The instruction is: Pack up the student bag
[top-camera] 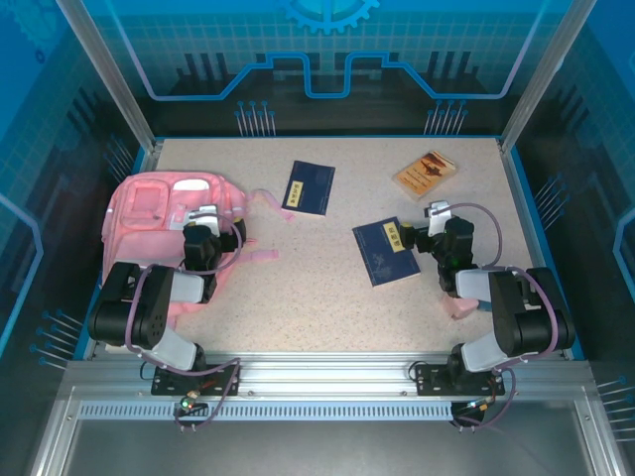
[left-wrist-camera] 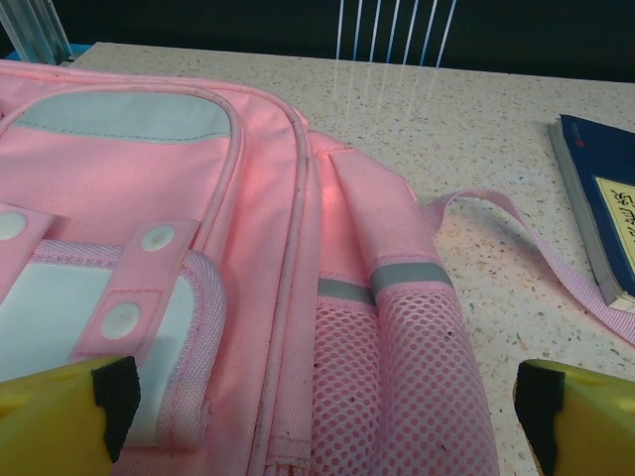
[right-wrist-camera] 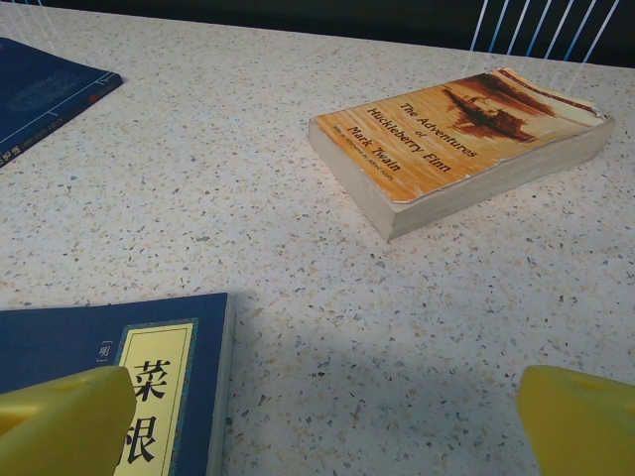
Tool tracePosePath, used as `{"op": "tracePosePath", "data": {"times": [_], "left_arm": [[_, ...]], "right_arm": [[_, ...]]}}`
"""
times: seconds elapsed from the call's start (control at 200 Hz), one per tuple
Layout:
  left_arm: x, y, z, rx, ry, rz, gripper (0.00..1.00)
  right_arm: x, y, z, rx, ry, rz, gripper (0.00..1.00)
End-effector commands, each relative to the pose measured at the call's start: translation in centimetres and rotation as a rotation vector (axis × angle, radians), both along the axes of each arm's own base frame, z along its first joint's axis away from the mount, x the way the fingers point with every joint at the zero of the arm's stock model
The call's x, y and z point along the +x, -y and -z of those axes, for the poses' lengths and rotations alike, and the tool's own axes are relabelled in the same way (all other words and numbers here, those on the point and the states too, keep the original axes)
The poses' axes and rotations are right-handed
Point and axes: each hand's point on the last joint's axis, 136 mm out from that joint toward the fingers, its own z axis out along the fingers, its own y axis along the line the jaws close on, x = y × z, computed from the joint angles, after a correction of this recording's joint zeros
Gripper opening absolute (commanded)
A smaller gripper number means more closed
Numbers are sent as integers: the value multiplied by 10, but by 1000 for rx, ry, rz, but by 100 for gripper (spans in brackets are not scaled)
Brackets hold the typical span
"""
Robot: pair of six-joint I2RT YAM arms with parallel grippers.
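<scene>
"Pincers, from above?"
"Both gape wide, empty: my left pincer point(top-camera: 205, 210) over the pink backpack point(top-camera: 149, 208) at the table's point(top-camera: 298, 288) left, my right pincer point(top-camera: 438, 211) by a blue booklet point(top-camera: 387, 253)."
"Wrist views?"
"Left — its mesh pocket point(left-wrist-camera: 397, 377) seen between my fingers point(left-wrist-camera: 60, 407). Right — a paperback point(right-wrist-camera: 456, 149) ahead."
</scene>
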Motion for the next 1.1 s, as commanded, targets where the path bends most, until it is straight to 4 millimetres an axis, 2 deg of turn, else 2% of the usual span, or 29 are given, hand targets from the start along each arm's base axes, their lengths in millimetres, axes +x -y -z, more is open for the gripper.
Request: {"op": "tracePosePath", "data": {"times": [0.0, 0.095, 0.17, 0.28, 0.415, 0.55, 0.61, 0.625, 0.64, 0.675, 0.855, 1.096], "left_arm": [[6, 4, -6, 6, 14, 23, 99], [6, 4, -7, 11, 21, 26, 99], [4, 4, -14, 15, 27, 22, 99], [0, 0, -32, 14, 13, -3, 99], [-5, -2, -65, -5, 31, -19, 99], [-13, -2, -95, -117, -17, -65, 99], [-18, -5, -102, -179, -66, -109, 99], [-20, -6, -102, -195, -82, -127, 99], [-22, -8, -103, -206, -99, -144, 99], [-24, -10, -105, -236, -128, -176, 99], [-31, -10, -82, -271, -293, -229, 99], [-23, -13, -24, -316, -575, -331, 99]], "right_arm": [[5, 2, -4, -3, 10, -7, 100], [5, 1, -5, -4, 15, -11, 100], [4, 1, -16, -18, 21, -5, 100], [2, 11, -42, -28, 11, 65, 100], [-6, 21, -88, 25, 43, 166, 100], [-20, 39, -113, 175, -96, 354, 100], [-25, 37, -117, 235, -178, 378, 100], [-29, 35, -112, 242, -214, 378, 100], [-26, 33, -121, 254, -214, 367, 100], [-27, 27, -123, 280, -244, 345, 100], [-27, -12, -122, 388, -365, 181, 100], [-32, -65, -105, 458, -483, 37, 100]]}}
